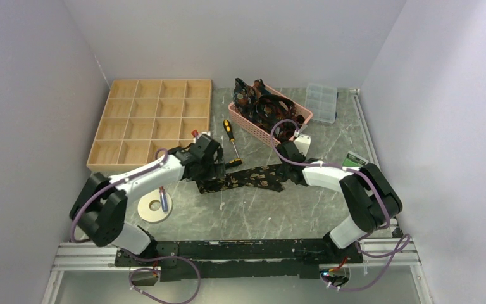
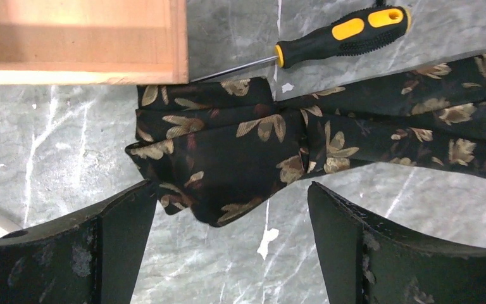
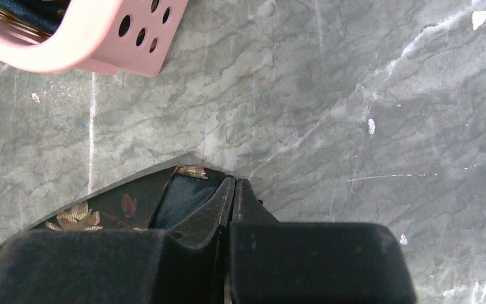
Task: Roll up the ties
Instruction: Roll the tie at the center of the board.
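A black tie (image 1: 247,177) with tan-gold leaves lies across the table between my two grippers. In the left wrist view its left end (image 2: 228,145) is folded over itself in a loose bundle. My left gripper (image 2: 228,215) is open just short of that bundle, and its fingers (image 2: 123,234) are spread wide with nothing between them. It also shows in the top view (image 1: 212,171). My right gripper (image 3: 234,183) is shut at the tie's other end (image 3: 183,196), where the dark blue lining shows. More ties (image 1: 266,104) fill a pink basket.
A yellow-and-black screwdriver (image 2: 342,35) lies just beyond the tie, next to the wooden compartment tray (image 1: 152,123). The pink basket (image 1: 243,120) stands at the back, with its corner in the right wrist view (image 3: 101,44). A clear plastic box (image 1: 321,101) and a tape roll (image 1: 147,212) are also on the table.
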